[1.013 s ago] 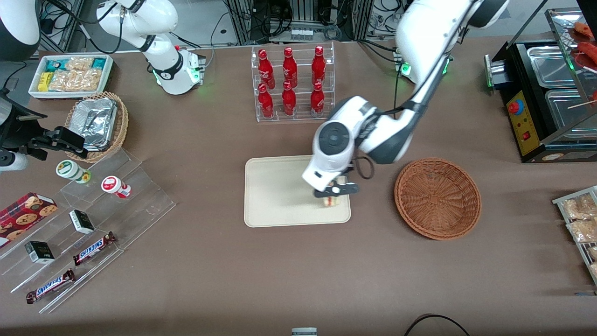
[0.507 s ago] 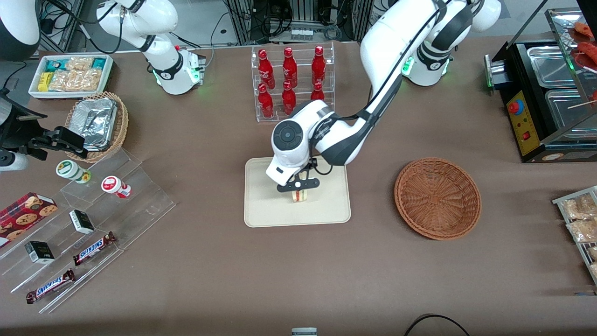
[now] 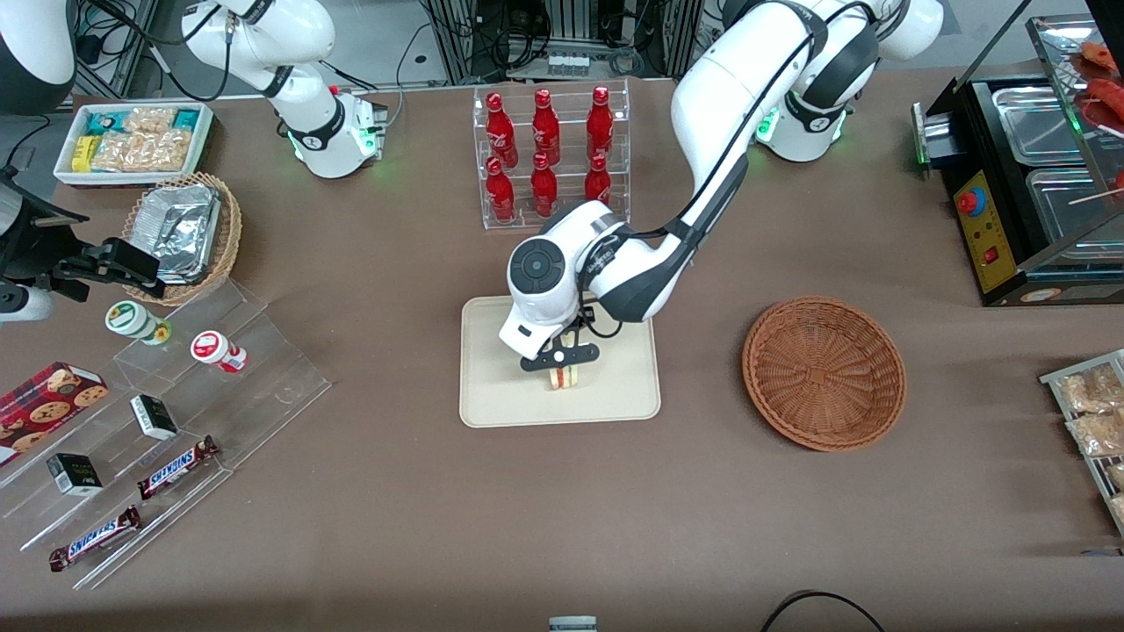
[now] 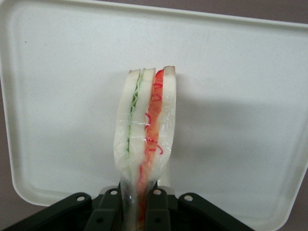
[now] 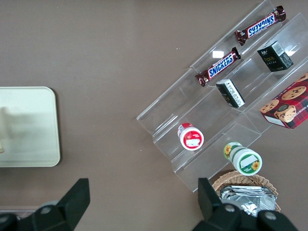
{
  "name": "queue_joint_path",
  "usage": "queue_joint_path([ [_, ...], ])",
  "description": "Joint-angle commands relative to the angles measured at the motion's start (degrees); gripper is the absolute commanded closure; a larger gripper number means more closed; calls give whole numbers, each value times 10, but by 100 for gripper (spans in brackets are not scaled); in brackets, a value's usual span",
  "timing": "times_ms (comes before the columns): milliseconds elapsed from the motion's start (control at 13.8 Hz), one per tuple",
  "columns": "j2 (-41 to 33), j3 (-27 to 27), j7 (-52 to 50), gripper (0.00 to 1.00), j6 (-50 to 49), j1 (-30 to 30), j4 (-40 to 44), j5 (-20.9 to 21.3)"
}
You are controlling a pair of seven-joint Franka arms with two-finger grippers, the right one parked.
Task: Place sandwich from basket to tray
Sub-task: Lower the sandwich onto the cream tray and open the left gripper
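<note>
1. The gripper (image 3: 562, 362) hangs over the middle of the tray (image 3: 492, 395), its fingers (image 4: 107, 211) pinching the sandwich (image 3: 563, 377) by one end.
2. The sandwich (image 4: 147, 130) stands on edge between the fingers, its red, white and green layers showing along the cut side. The pinched end is cut off from the wrist view, and whether the sandwich's low edge touches the tray (image 4: 250, 96) cannot be told.
3. In the front view the arm's wrist covers the tray's edge farthest from the camera, and the gripper covers the top of the sandwich.
4. The basket (image 3: 824, 373) lies well apart from the tray, toward the working arm's end of the table; nothing shows in it.
5. A clear rack of red bottles (image 3: 548, 158) stands farther from the camera than the tray, partly hidden by the arm.
6. Toward the parked arm's end: a clear stepped stand (image 3: 263, 369) with two Snickers bars (image 3: 176, 466), small boxes and two round tubs; a tan basket (image 3: 226, 237) holding a foil container (image 3: 180, 230); a white bin (image 3: 204, 145) of snack packets.
</note>
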Motion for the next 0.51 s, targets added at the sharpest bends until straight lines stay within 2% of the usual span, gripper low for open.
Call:
queue_joint_path([
  [0, 19, 3, -39, 100, 10, -9, 19, 13],
  [289, 25, 2, -46, 100, 26, -9, 19, 13],
  [362, 26, 2, -50, 87, 29, -9, 19, 13],
  [434, 28, 2, -51, 47, 35, -9, 19, 13],
])
